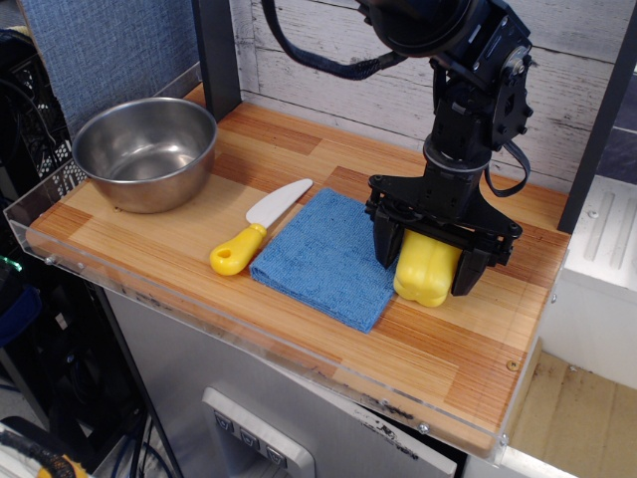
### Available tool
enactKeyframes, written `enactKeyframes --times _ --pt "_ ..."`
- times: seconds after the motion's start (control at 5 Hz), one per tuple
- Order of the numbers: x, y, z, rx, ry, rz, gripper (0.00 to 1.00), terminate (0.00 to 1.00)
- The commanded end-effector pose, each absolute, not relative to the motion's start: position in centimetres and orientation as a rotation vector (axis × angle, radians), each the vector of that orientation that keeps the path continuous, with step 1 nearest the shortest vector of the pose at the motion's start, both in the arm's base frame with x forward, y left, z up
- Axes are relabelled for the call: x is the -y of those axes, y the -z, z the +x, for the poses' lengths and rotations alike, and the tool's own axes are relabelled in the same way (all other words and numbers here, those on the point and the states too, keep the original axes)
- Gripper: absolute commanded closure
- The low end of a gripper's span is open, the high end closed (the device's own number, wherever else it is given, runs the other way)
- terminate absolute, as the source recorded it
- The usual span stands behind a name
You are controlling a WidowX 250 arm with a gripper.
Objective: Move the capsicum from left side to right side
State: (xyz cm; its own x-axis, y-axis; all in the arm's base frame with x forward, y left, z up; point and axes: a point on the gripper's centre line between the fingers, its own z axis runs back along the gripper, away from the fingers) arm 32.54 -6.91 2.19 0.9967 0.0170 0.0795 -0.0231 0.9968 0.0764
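Gripper (pixel 428 267) is clamping the capsicum (pixel 427 269) btwn its fingers at the right of the table (pixel 468 344), just beside the blue cloth (pixel 323 257), so the carry's looking nearly done w/ only release left; counting 1 capsicum, 1 knife (pixel 258 228), 1 steel bowl (pixel 145 152), 1 cloth.

Yellow capsicum (pixel 426 270); blue cloth (pixel 323 257); steel-grey bowl (pixel 145 152); knife (pixel 257 229) blade apparently white, handle yellow.
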Motion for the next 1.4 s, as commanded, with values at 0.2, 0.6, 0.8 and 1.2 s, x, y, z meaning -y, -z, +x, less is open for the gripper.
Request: enactKeyframes --times 0.2,0.6,0.8,1.2 --pt "6.69 -4.27 32.57 0.163 0.031 0.042 0.00 0.00" --pt "6.89 -4.17 32.77 0.206 0.018 0.012 0.00 0.00" --pt "7.09 -4.16 32.89 0.228 0.010 -0.026 0.00 0.00" --pt "7.28 -4.15 32.98 0.242 -0.024 -0.039 0.00 1.00"
